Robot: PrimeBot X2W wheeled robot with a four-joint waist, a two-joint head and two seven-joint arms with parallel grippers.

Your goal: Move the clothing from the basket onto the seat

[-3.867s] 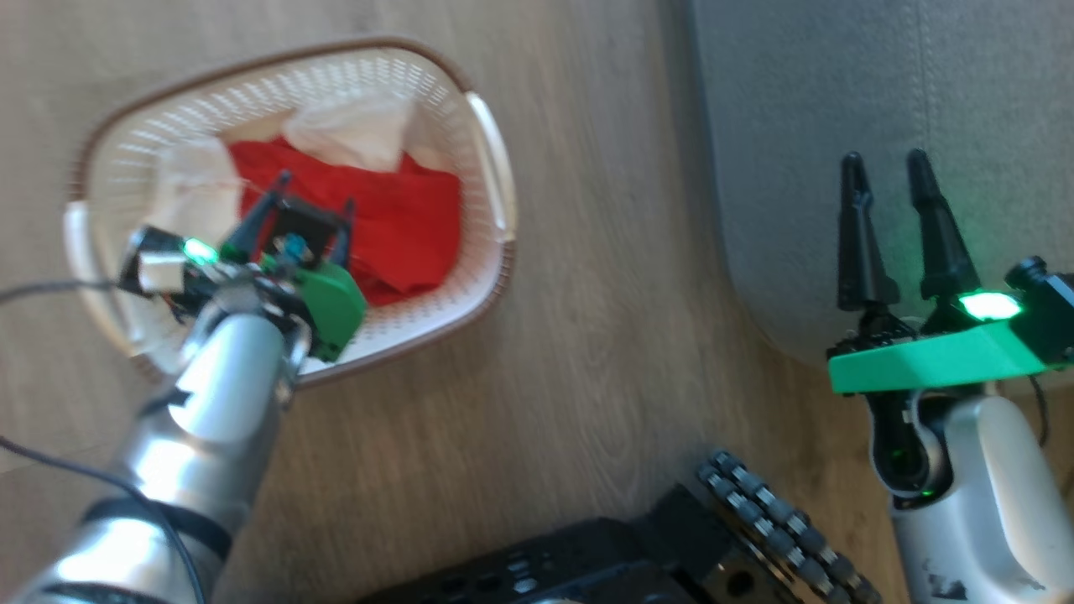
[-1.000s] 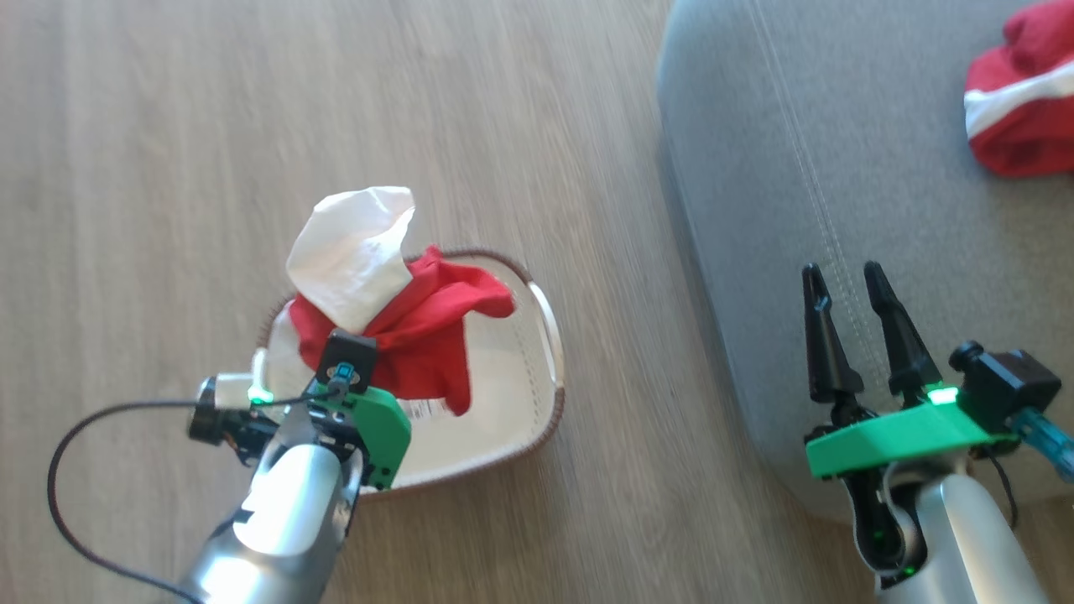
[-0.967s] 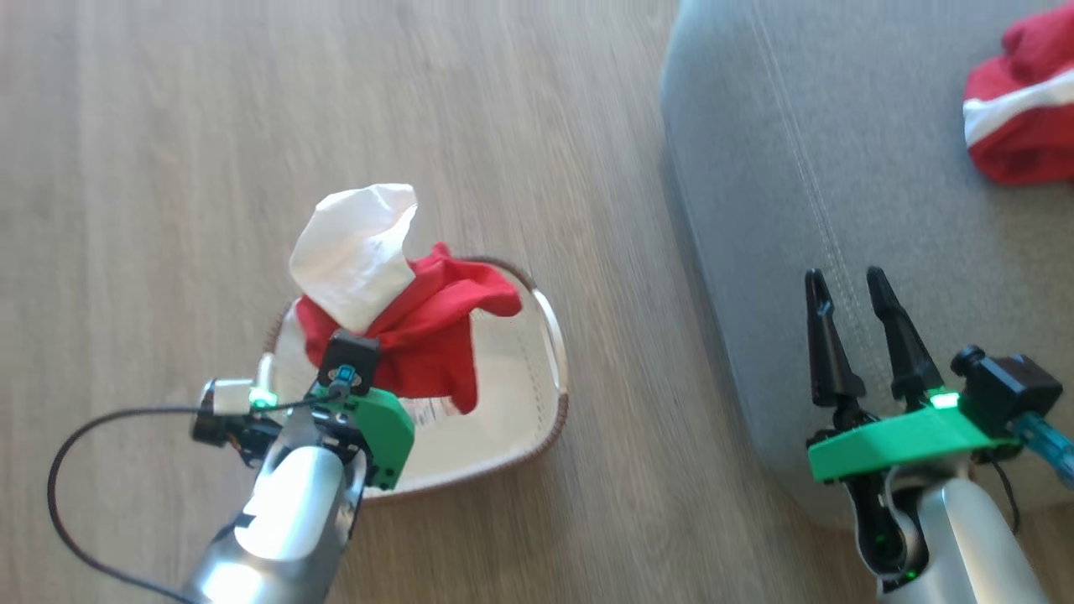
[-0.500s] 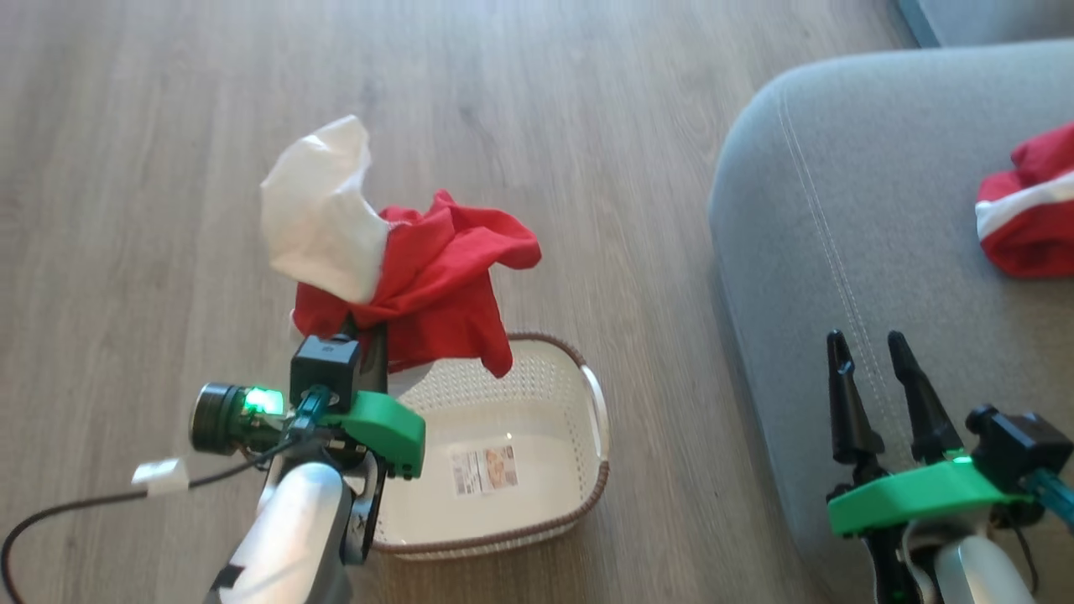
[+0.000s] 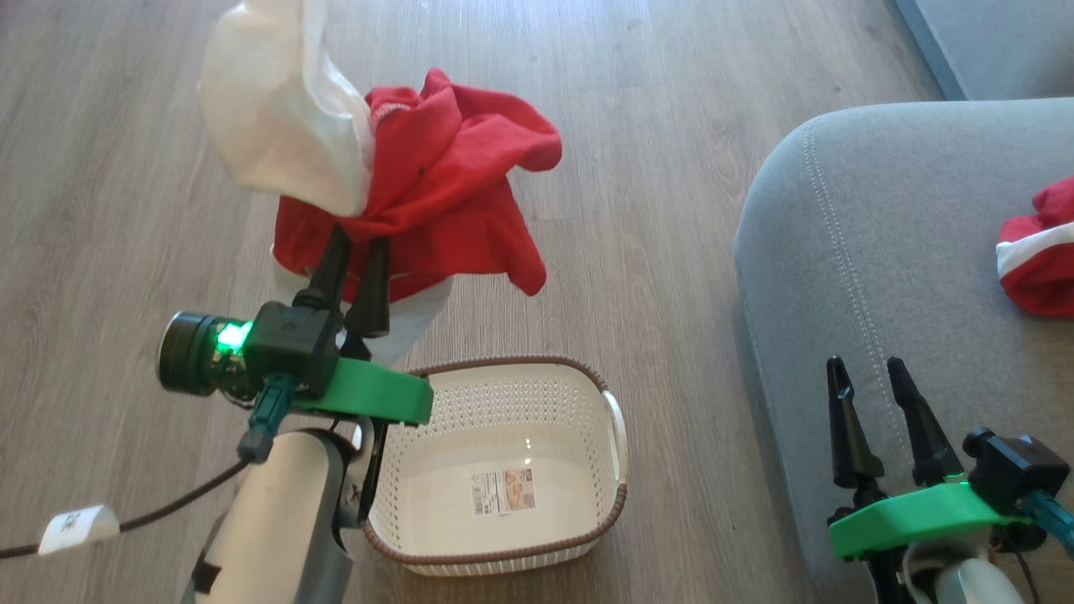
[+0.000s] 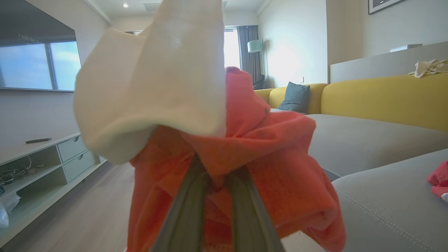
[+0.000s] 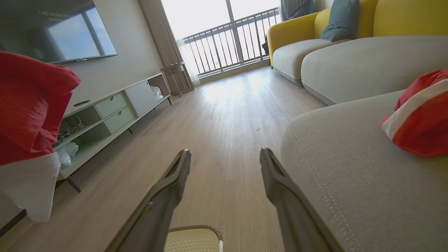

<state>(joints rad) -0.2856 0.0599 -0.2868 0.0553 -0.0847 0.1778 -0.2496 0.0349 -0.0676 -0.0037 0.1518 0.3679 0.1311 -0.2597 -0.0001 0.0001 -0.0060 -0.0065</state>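
Note:
My left gripper point(image 5: 359, 239) is shut on a red and white piece of clothing point(image 5: 436, 176), held high above the floor. The fabric drapes over the fingertips and hides them, as the left wrist view shows point(image 6: 217, 140). Below it the cream basket point(image 5: 537, 390) stands on the floor with just a label inside its base. A second red garment with a white band point(image 5: 1036, 260) lies on the grey seat point(image 5: 889, 226) at the right. My right gripper point(image 5: 867, 369) hangs open at the seat's front edge, nothing between its fingers point(image 7: 175, 175).
Wood floor point(image 5: 638, 218) lies around the basket. In the wrist views a low TV cabinet point(image 7: 105, 112) lines the left wall and a yellow and grey sofa point(image 7: 350, 45) stands beyond the seat. A cable point(image 5: 151, 516) trails from my left arm.
My left gripper has lifted the red and white garment clear out of the basket and higher. The head camera has shifted, so basket and seat sit lower and further right.

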